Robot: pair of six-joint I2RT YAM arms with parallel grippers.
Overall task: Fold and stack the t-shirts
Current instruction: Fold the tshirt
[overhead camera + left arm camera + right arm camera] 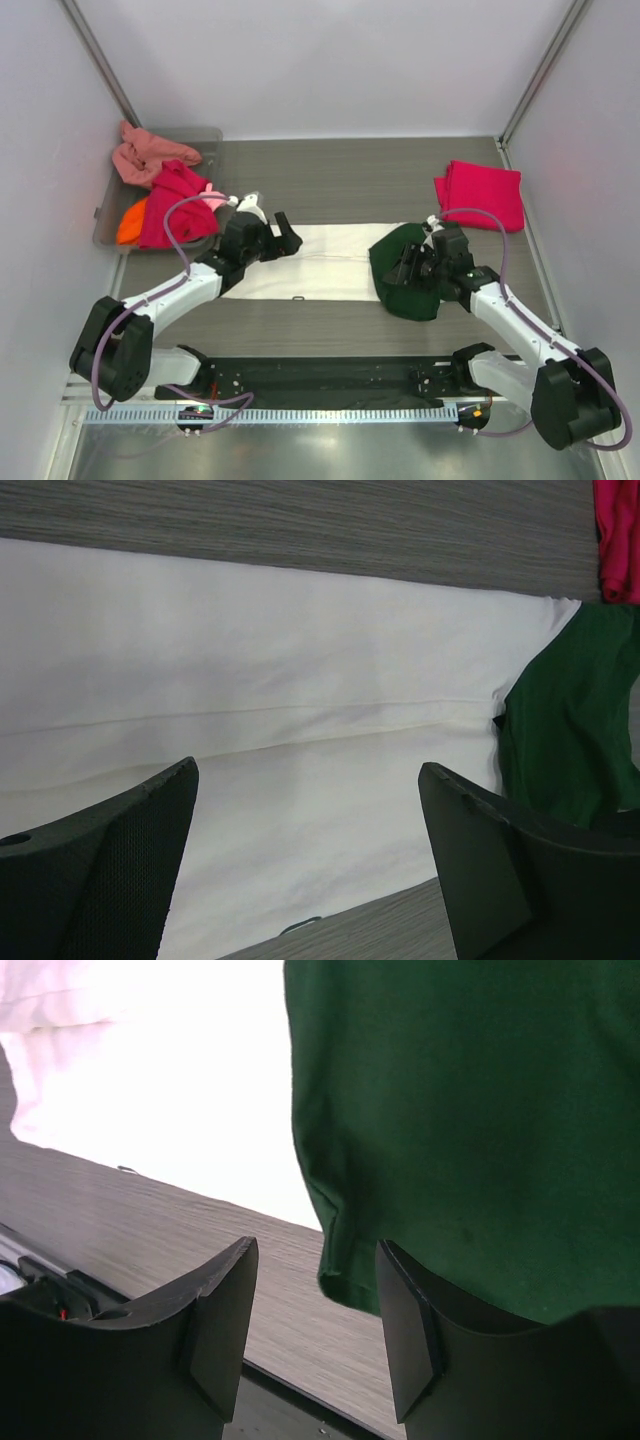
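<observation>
Folding green sleeve (390,278) flat onto cream t-shirt (330,262) (left fingers (110,870) and right fingers (215,1330) both parted, empty), keeping edges squared.

spread shirt (330,262): white, dark green sleeves | folded shirt (482,193): crimson-pink | table (340,175): grey woodgrain | tray shirt (131,225): orange, seemingly

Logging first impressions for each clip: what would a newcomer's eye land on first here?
The cream-white shirt with dark green sleeves laid out mid-table, the left claw and right claw open over it. Then the folded crimson shirt at the far right, and the grey tray heaped with crumpled shirts at far left.
</observation>
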